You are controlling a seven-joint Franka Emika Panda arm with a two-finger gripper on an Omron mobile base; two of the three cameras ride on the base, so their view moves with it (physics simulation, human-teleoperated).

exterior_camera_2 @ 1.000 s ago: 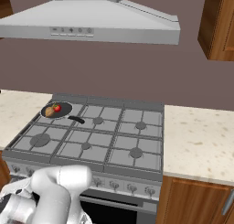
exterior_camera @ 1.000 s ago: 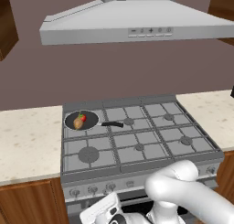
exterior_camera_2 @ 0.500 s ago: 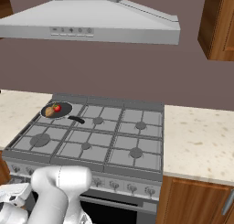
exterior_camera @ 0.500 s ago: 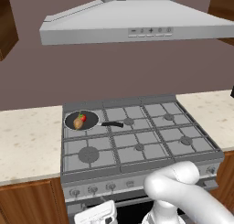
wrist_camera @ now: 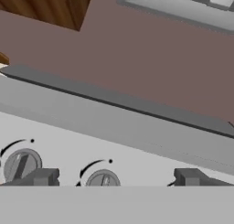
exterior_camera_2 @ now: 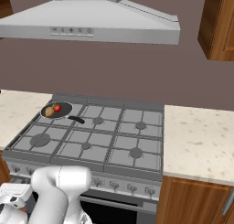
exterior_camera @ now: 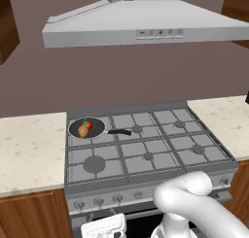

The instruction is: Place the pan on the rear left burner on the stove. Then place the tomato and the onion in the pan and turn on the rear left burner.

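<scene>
Sitting on the rear left burner (exterior_camera: 87,128) of the stove (exterior_camera: 146,154), the pan (exterior_camera: 86,128) is holding the tomato (exterior_camera: 88,125) and the onion (exterior_camera: 83,131). Hovering low before the stove's front panel, well apart from the pan, the end effector (wrist_camera: 114,179) is spreading its fingers (wrist_camera: 41,176) wide, gripping nothing, with a knob (wrist_camera: 103,179) lying between them.

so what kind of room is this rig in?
A simulated home kitchen, by the look: six-burner gas stove under a range hood, stone-look counter and wooden cabinets.
</scene>
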